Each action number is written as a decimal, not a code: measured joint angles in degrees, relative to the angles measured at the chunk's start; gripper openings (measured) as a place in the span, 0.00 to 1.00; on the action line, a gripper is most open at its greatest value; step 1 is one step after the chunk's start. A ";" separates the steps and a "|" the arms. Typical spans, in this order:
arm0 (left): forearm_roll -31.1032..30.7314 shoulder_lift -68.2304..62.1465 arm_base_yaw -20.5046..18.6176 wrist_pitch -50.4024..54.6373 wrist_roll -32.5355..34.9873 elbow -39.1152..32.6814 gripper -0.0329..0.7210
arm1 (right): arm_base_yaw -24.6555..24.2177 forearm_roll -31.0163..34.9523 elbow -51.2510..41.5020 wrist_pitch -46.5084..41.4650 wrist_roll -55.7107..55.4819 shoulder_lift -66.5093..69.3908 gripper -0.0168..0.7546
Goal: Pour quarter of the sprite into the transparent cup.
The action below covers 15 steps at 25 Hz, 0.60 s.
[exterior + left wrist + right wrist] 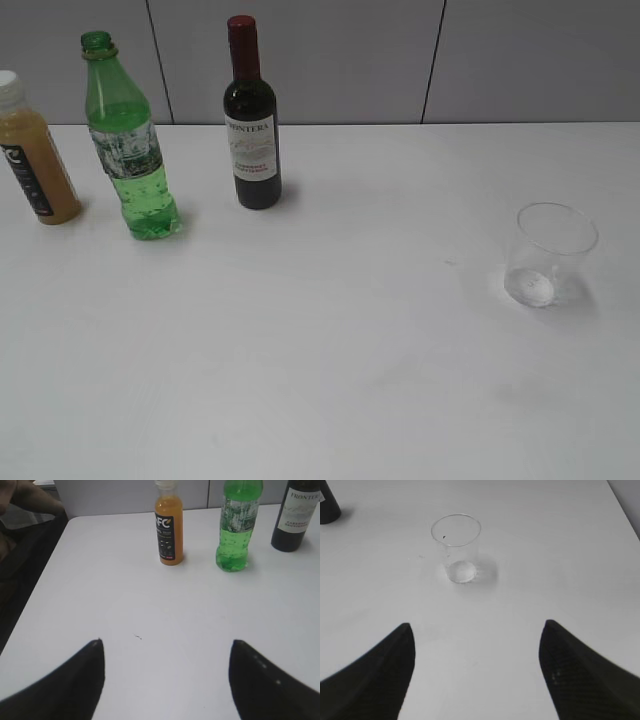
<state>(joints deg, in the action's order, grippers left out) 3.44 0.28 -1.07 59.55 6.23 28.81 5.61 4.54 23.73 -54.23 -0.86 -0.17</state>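
The sprite (pixel 128 150) is a tall green bottle with a whitish label and no cap, upright at the back left of the white table. It also shows in the left wrist view (pixel 236 530). The transparent cup (pixel 550 254) stands upright and empty at the right; it also shows in the right wrist view (pixel 458 547). My left gripper (pixel 166 647) is open and empty, well short of the bottles. My right gripper (pixel 477 627) is open and empty, a short way in front of the cup. Neither gripper shows in the exterior view.
A tan juice bottle (pixel 32 155) with a white cap stands left of the sprite. A dark wine bottle (pixel 251 125) with a red cap stands right of it. The table's left edge (pixel 47 565) drops off beside the juice bottle. A grey wall runs behind.
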 joint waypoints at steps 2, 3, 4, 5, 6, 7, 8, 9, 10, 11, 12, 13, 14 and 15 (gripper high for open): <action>0.00 0.00 0.00 0.00 0.00 0.00 0.83 | 0.00 0.00 0.00 0.00 0.00 0.00 0.79; 0.00 0.00 0.00 0.00 0.00 0.00 0.83 | 0.00 0.00 0.21 0.28 0.20 0.00 0.79; 0.00 0.00 0.00 0.00 0.00 0.00 0.83 | 0.00 0.00 0.46 1.01 0.26 0.00 0.79; 0.00 0.00 0.00 0.00 0.00 0.00 0.83 | 0.00 0.00 0.80 2.14 0.27 0.00 0.80; 0.00 0.00 0.00 0.00 0.00 0.00 0.83 | 0.00 0.00 1.08 3.88 0.34 0.00 0.80; 0.00 0.00 0.00 0.00 0.00 0.00 0.83 | 0.00 0.00 1.24 5.69 0.34 0.00 0.80; 0.00 0.00 0.00 0.00 0.00 0.00 0.83 | 0.00 0.00 1.30 7.20 0.86 0.00 0.80; 0.00 0.00 0.00 0.00 0.00 0.00 0.83 | 0.00 0.00 1.30 8.81 0.86 0.00 0.80; 0.00 0.00 0.00 0.00 0.00 0.00 0.83 | 0.00 0.00 1.30 10.36 1.83 0.00 0.80; 0.00 0.00 0.00 0.00 0.00 0.00 0.83 | 0.00 0.00 1.30 11.71 2.65 0.00 0.80; 0.00 0.00 0.00 0.00 0.00 0.00 0.83 | 0.00 0.00 1.30 12.84 3.30 0.20 0.80; 0.00 0.00 0.00 0.00 0.00 0.00 0.83 | 0.00 0.00 1.30 14.17 3.90 0.59 0.80; 0.00 0.00 0.00 0.00 0.00 0.00 0.83 | 0.00 0.00 1.30 15.44 4.27 1.25 0.79; 0.00 0.00 0.00 0.00 0.00 0.00 0.83 | 0.00 0.00 1.22 16.78 4.52 1.97 0.79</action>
<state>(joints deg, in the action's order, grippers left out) 3.44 0.28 -1.07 59.55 6.23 28.81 5.61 4.54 24.95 -37.45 3.66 1.81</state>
